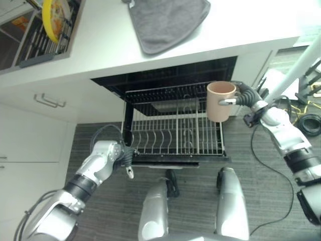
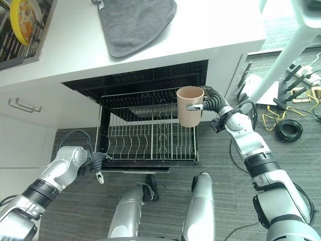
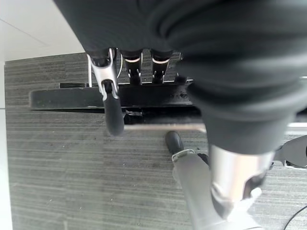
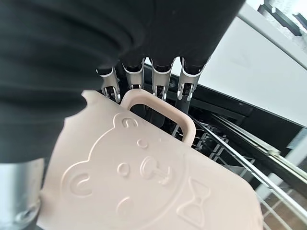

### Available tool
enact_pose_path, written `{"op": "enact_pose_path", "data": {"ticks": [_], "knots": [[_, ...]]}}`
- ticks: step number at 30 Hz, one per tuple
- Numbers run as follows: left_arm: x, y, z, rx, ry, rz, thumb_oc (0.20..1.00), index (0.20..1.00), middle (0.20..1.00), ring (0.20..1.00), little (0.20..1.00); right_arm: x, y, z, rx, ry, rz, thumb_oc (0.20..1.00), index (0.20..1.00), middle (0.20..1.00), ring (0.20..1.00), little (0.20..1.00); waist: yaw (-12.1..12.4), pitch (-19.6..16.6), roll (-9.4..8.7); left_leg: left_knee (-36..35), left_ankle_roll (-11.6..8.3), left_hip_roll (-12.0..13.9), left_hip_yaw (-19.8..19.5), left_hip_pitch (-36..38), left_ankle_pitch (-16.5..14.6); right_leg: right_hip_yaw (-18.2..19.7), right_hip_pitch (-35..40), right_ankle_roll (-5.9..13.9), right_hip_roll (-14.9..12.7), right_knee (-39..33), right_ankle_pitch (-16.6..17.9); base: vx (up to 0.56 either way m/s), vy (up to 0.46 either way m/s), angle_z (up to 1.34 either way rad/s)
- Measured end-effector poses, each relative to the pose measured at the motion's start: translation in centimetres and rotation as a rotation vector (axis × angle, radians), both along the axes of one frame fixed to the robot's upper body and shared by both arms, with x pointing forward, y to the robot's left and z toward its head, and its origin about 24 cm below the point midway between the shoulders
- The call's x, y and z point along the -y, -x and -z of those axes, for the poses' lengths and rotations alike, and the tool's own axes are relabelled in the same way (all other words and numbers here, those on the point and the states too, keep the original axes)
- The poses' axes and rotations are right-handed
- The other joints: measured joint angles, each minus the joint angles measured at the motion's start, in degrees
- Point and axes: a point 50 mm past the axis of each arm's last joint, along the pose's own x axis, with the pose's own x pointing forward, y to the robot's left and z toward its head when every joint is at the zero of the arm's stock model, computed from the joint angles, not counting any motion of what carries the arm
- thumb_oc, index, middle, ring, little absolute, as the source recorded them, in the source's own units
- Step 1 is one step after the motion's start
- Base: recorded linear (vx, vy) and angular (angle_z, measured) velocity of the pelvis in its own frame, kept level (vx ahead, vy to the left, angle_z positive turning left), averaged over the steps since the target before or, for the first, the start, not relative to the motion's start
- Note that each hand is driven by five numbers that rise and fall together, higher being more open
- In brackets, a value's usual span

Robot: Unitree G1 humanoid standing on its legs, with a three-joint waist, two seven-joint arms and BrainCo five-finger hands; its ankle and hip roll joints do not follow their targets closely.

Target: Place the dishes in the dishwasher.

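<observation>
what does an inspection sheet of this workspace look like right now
surface: white counter above the open dishwasher
job's things: pink mug held upright over the pulled-out wire rack; yellow plate in the counter's dish rack
clutter: grey cloth on the counter
grippers: right robot hand curled on the mug; left robot hand at the rack's front edge, fingers open
cables: coiled cables on the floor, right
surroundings: white cabinets, grey floor
</observation>
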Motion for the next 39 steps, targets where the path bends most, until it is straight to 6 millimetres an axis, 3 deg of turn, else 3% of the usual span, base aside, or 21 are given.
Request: {"op": "enact_pose_path", "data": {"ticks": [3, 7, 19, 21, 22, 23, 29, 33, 36, 39], "knots": [[0.3, -0.2, -0.1, 0.042, 0.038, 0.02, 1.0, 1.0, 1.0, 1.0, 1.0, 0.9, -1.6, 0.9, -0.089, 0.042, 0.08, 0.2, 0.2, 0.2, 0.2, 0.2, 1.4, -0.2, 0.31, 0.8, 0.01, -0.4, -0.3, -1.0, 0.0, -0.2, -0.9, -0.13, -0.5, 1.2, -0.3, -0.02, 0.017, 0.09], [1.1, -0.8, -0.5, 0.081, 0.063, 0.06, 1.0, 1.0, 1.0, 1.0, 1.0, 2.5, -1.7, 2.7, -0.177, 0.041, 0.168, 0.2, 0.2, 0.2, 0.2, 0.2, 2.9, -0.7, 1.05, 1.7, 0.0, -0.9, -1.4, -2.5, 0.0, -0.5, -1.9, -0.18, -1.1, 2.2, -0.7, -0.02, -0.021, 0.12], [1.2, -1.4, 0.8, 0.095, 0.045, 0.052, 1.0, 1.0, 1.0, 1.0, 1.0, 2.0, -2.5, 5.2, -0.284, 0.026, 0.239, 0.206, 0.206, 0.206, 0.206, 0.206, 4.1, -4.0, 0.24, 3.6, 0.08, -0.3, -3.1, -5.3, -0.1, -1.6, -3.9, -0.76, -0.5, 4.1, -1.4, -0.01, -0.015, 0.02], [1.2, -1.4, 1.1, 0.104, 0.058, 0.042, 1.0, 1.0, 1.0, 1.0, 1.0, 2.0, -2.5, 5.2, -0.284, 0.025, 0.244, 0.376, 0.376, 0.376, 0.376, 0.376, 4.1, -4.0, 0.11, 3.7, 0.07, -0.3, -3.1, -5.4, -0.1, -1.5, -4.1, -0.7, -0.3, 4.0, -1.4, 0.0, 0.0, 0.0], [1.2, -1.4, 1.1, 0.109, 0.059, 0.041, 1.0, 1.0, 1.0, 1.0, 1.0, 2.0, -2.5, 5.1, -0.279, 0.019, 0.244, 0.94, 0.94, 0.94, 0.94, 0.94, 4.1, -4.1, 0.05, 3.7, 0.07, -0.3, -3.2, -6.0, -0.1, -1.5, -4.5, -0.65, -0.2, 4.0, -1.3, 0.0, 0.0, 0.0], [1.2, -1.4, 1.1, 0.112, 0.06, 0.04, 1.0, 1.0, 1.0, 1.0, 1.0, 2.0, -2.5, 5.1, -0.279, 0.013, 0.247, 1.0, 1.0, 1.0, 1.0, 1.0, 4.1, -4.1, 0.03, 3.7, 0.07, -0.2, -3.2, -6.2, -0.1, -1.4, -4.7, -0.67, -0.1, 4.0, -1.3, 0.0, 0.0, 0.0], [1.2, -1.1, 2.1, 0.124, 0.028, 0.054, 1.0, 1.0, 1.0, 1.0, 1.0, 1.7, -2.6, 5.3, -0.287, -0.098, 0.29, 1.0, 1.0, 1.0, 1.0, 1.0, 4.1, -3.9, -0.32, 4.0, 0.27, 0.1, -3.0, -5.9, -0.4, -0.8, -4.7, -0.63, 0.4, 4.0, -1.1, 0.02, 0.008, -0.03], [0.9, -0.7, 2.7, 0.169, 0.057, 0.022, 1.0, 1.0, 1.0, 1.0, 1.0, 0.2, -2.6, 4.3, -0.233, -0.204, 0.25, 1.0, 1.0, 1.0, 1.0, 1.0, 4.1, -3.6, -0.73, 4.1, 0.41, 0.3, -3.1, -6.0, -0.5, -0.5, -4.9, -0.62, 0.8, 4.0, -1.0, 0.01, -0.011, -0.04], [-0.1, 0.3, 1.8, 0.271, 0.176, -0.051, 1.0, 1.0, 1.0, 1.0, 1.0, -1.2, -1.8, 3.2, -0.154, -0.311, 0.161, 1.0, 1.0, 1.0, 1.0, 1.0, 4.1, -2.7, -2.07, 3.9, 0.42, 0.4, -3.0, -6.4, -0.5, -0.3, -5.7, -0.61, 1.1, 4.0, -1.0, 0.01, -0.039, -0.05], [0.4, 1.0, -2.4, 0.435, 0.399, -0.09, 1.0, 1.0, 1.0, 1.0, 1.0, -0.6, 0.3, 3.9, -0.107, -0.411, 0.15, 1.0, 1.0, 1.0, 1.0, 1.0, 4.4, -0.8, -4.51, 3.8, 0.4, 0.2, -3.2, -6.4, -0.5, -0.4, -5.7, -0.24, 1.0, 4.2, -1.3, 0.03, -0.053, 0.06]]}}
